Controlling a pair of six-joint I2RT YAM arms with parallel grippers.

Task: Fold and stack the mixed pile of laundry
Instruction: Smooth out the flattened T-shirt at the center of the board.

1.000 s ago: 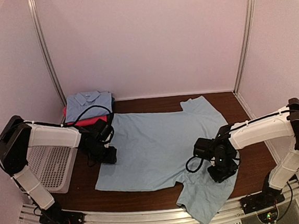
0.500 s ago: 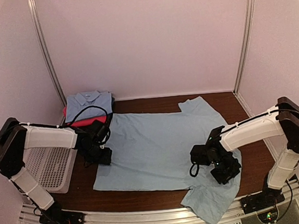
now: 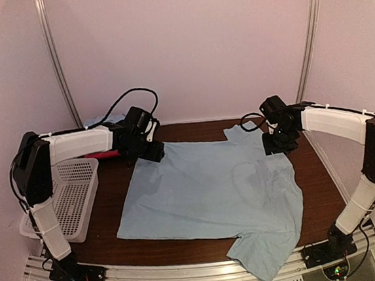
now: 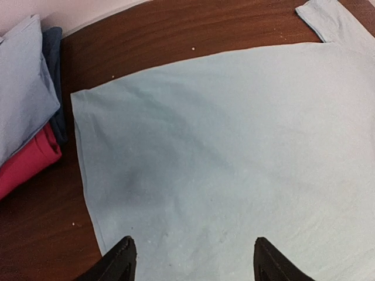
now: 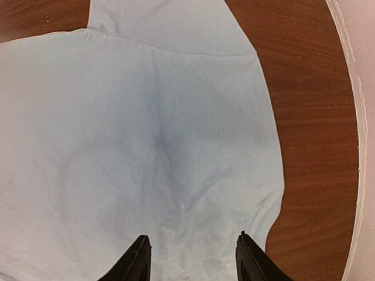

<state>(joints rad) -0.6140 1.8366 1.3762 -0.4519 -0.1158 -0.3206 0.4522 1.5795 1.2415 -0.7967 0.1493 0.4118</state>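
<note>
Two arms have moved since one second ago. The left arm (image 3: 76, 142) has swung from the left edge of the large plain shirt (image 3: 205, 191) to its far left corner. The right arm (image 3: 330, 118) has gone from the near right sleeve to the far right sleeve. The shirt now lies flatter on the bench (image 3: 110, 200), and its near right sleeve overhangs the front edge as before.

Left jaws: spread, nothing between them, poised over the shirt just inside the far left corner. Cloth shows across the whole gap. A folded light blue garment (image 4: 17, 88) lies on the magenta cloth (image 4: 23, 167) just beside that corner.

Right jaws: spread and empty, poised over the shirt body below the far sleeve, near its right edge.

The white basket (image 3: 67, 197) stands at the bench's left edge, apart from the shirt.
</note>
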